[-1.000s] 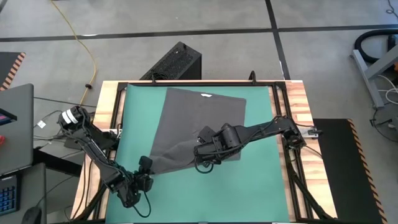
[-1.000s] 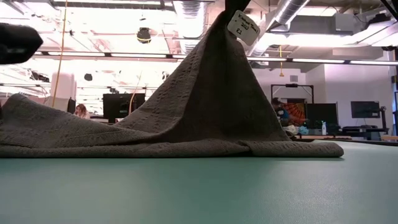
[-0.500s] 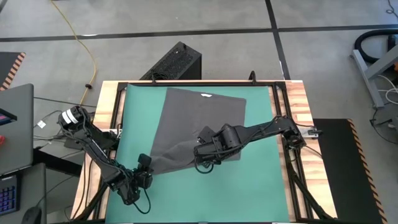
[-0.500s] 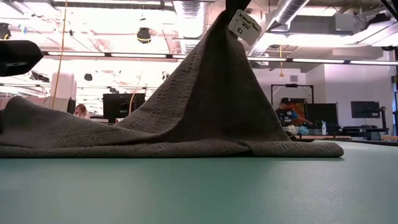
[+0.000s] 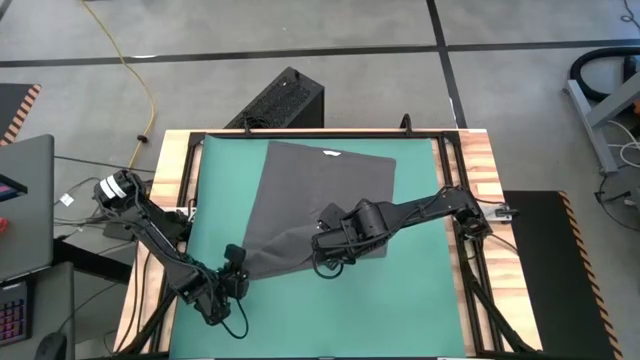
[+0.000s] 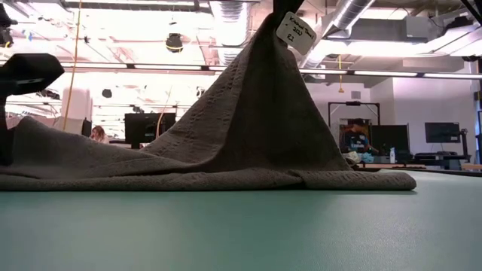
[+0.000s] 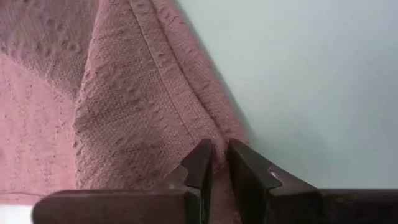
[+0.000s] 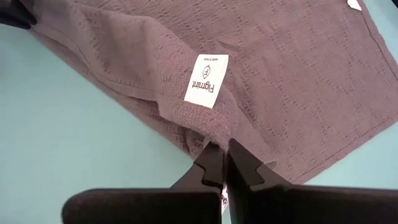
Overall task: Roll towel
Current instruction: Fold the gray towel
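Concrete floor with dark seams surrounds the wooden-edged table (image 5: 480, 160), and a black box (image 5: 278, 102) and a yellow cable (image 5: 140, 75) lie beyond its far edge; across the table at surface height the room shows ceiling pipes, strip lights, dark monitors and a seated person (image 6: 98, 134). Covering most of the tabletop is a smooth green mat (image 5: 410, 290), flat and matte. On it lies the dark grey woven towel (image 5: 320, 195), its waffle-like weave and hemmed border plain in both wrist views, its far part spread flat with a small white tag (image 5: 330, 154) at the far edge. The right gripper (image 8: 222, 163) is clenched on the hem of a near corner, just below a white printed label (image 8: 207, 81), and holds that corner lifted so the cloth rises in a tent. The left gripper (image 7: 219, 163) sits at the other near corner, its fingers (image 7: 200, 163) nearly together with a fold of hem between them; no other object stands between the two arms.
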Robot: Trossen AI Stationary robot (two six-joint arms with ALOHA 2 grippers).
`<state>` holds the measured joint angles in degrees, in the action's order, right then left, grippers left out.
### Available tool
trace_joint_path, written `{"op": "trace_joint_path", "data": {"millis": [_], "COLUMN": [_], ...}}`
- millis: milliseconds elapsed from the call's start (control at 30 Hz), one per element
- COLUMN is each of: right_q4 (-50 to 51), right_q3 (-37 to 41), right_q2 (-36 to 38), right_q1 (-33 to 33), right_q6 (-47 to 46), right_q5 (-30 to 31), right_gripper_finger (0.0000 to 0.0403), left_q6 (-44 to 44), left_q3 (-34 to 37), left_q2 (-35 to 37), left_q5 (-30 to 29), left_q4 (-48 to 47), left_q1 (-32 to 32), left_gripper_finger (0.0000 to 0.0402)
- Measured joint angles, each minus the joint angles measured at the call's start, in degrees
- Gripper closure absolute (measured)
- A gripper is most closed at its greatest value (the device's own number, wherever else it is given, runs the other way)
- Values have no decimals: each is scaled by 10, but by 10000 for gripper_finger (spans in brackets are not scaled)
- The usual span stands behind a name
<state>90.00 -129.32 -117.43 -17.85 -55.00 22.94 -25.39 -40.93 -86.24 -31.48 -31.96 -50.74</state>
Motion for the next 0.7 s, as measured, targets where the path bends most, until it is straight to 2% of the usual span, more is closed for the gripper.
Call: {"op": "trace_joint_path", "data": {"millis": [167, 367, 533, 700], "right_q4": [0, 0, 0, 0], "right_q3": [0, 0, 0, 0], "right_q2": [0, 0, 0, 6], "right_q1": [0, 0, -6, -22], "right_q6": [0, 0, -12, -64], "right_q5": [0, -2, -5, -5], "right_gripper_finger": [385, 385, 385, 385], "left_q6": [-11, -20, -51, -111], "left_q3": [-5, -58, -120, -179], "left_q2": [0, 6, 38, 78], "left_q5": [18, 15, -36, -124], "left_q4": [-1, -32, -98, -231], "left_q1": [7, 12, 12, 16], "left_gripper_finger": [396, 401, 401, 401]}}
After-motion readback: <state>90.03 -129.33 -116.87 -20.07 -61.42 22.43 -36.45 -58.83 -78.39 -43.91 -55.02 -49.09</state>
